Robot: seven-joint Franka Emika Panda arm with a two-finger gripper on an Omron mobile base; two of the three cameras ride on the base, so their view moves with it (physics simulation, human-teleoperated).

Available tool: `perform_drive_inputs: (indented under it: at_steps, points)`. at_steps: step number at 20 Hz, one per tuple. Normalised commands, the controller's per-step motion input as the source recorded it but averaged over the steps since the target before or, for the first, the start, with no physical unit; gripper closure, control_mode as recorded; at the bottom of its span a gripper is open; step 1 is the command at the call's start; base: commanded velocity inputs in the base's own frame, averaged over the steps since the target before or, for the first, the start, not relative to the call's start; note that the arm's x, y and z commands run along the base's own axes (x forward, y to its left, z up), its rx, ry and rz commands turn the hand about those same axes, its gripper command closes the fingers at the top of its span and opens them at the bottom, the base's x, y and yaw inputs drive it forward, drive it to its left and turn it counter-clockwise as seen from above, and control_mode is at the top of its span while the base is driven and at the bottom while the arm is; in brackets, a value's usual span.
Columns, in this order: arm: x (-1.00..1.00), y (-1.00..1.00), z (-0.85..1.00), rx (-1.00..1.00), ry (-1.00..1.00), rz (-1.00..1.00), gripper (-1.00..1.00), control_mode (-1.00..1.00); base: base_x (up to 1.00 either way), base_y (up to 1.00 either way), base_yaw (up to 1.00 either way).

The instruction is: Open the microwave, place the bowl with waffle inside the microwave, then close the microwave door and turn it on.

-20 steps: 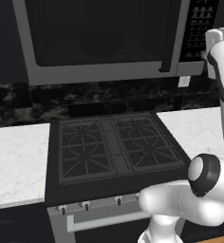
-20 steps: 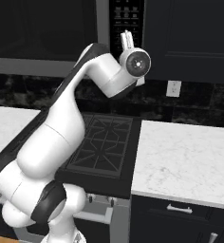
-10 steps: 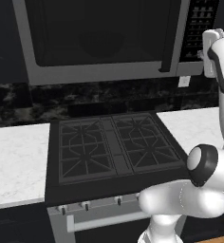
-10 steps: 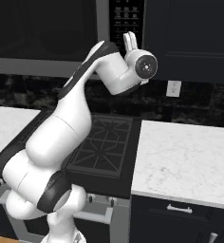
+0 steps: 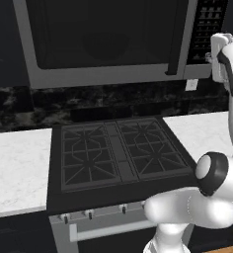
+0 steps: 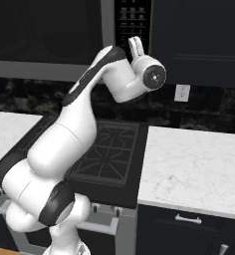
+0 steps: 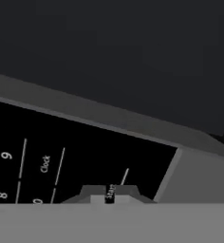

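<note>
The wide grey-framed microwave (image 5: 113,42) is seen with its dark glass door (image 5: 101,34) shut. The two-finger gripper (image 7: 109,193), fingertips close together, is held at the black button panel (image 6: 133,20), where "Start" is legible; only switching on appears left.

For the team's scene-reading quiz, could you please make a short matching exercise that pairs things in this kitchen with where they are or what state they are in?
Things:
1. microwave door
2. gripper
3. stove
4. wall outlet

Places or states:
A. on the dark backsplash, above the white counter
B. shut, handle beside the button panel
C. raised at the button panel, fingers close together
D. set between two white counters, under the microwave

Pairs: 1-B, 2-C, 3-D, 4-A
</note>
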Motion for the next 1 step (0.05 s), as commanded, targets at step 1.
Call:
perform_drive_inputs:
  at_steps: [1]
  points:
    - [0.0, 0.0, 0.0, 0.0, 0.0, 0.0, 1.0, -1.0, 0.0, 0.0, 0.0]
